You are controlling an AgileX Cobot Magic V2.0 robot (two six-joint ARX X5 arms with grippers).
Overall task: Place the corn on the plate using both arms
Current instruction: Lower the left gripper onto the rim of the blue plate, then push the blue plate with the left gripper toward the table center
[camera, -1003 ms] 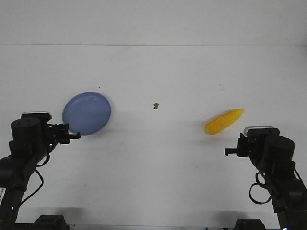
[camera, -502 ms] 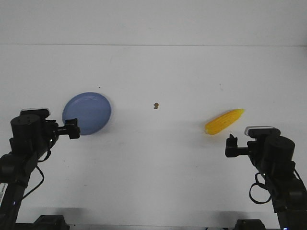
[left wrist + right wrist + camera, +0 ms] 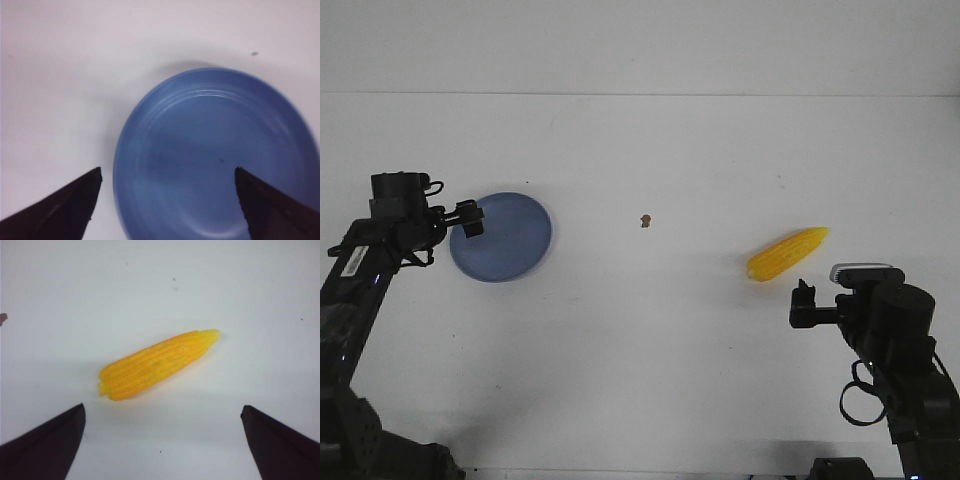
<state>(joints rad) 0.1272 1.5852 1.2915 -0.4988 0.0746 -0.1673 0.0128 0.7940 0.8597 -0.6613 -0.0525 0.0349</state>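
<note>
The yellow corn [image 3: 788, 253] lies on the white table at the right, pointed end toward the far right; it also shows in the right wrist view [image 3: 157, 364]. My right gripper [image 3: 803, 303] is open and empty, a little in front of the corn. The blue plate [image 3: 505, 237] sits at the left; in the left wrist view [image 3: 215, 160] it fills most of the frame. My left gripper [image 3: 468, 219] is open and empty, over the plate's left edge.
A tiny brown speck [image 3: 645, 220] lies on the table between plate and corn; it shows at the edge of the right wrist view [image 3: 2, 317]. The table's far edge meets a white wall.
My left arm has lowered and moved away from me, bringing its gripper from the plate's near left edge to over its left edge. The right gripper opened fully but held still.
</note>
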